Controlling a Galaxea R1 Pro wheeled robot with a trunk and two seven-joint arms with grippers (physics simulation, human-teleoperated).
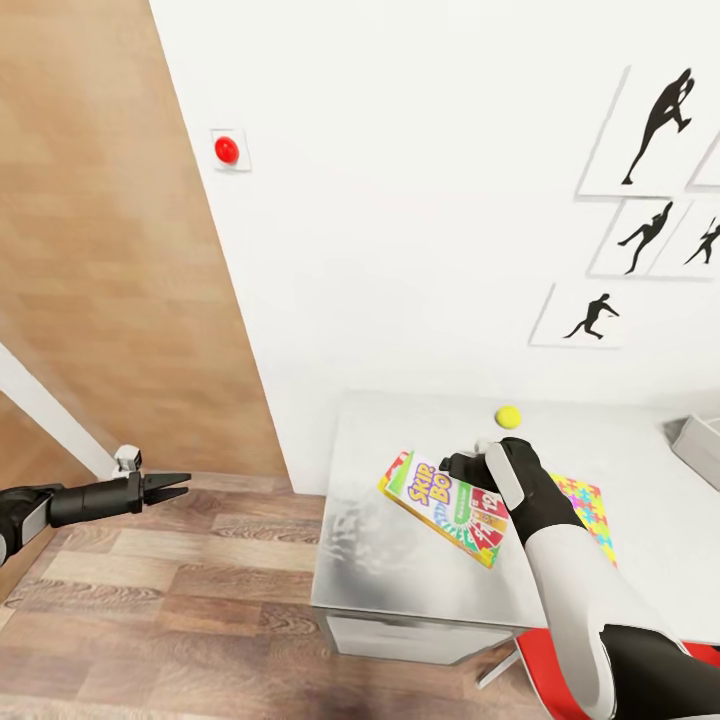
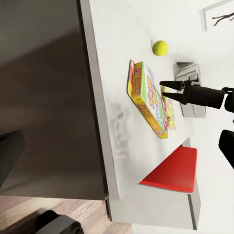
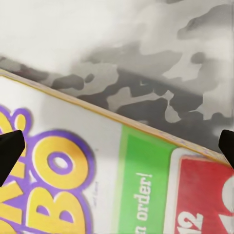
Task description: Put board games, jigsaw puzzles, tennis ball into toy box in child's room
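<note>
A yellow and green board game (image 1: pixel 440 503) lies near the left end of the table (image 1: pixel 400 580), overlapping a jigsaw puzzle (image 1: pixel 588 510). My right gripper (image 1: pixel 462 466) hovers open just above the game box, fingers spread. In the right wrist view the box lid (image 3: pixel 97 185) sits close under the gripper (image 3: pixel 117 146), with a fingertip at each side edge. The left wrist view shows that gripper (image 2: pixel 162 90) over the game (image 2: pixel 148 100). The tennis ball (image 1: pixel 508 416) rests behind it, and the toy box (image 1: pixel 700 445) stands at the far right. My left gripper (image 1: pixel 185 486) hangs open over the floor, left of the table.
A red chair (image 1: pixel 600 650) is tucked under the table's near edge by my right arm. A white wall with framed silhouettes (image 1: pixel 655 130) and a red button (image 1: pixel 227 150) backs the table. Wooden floor (image 1: pixel 180 620) spreads to the left.
</note>
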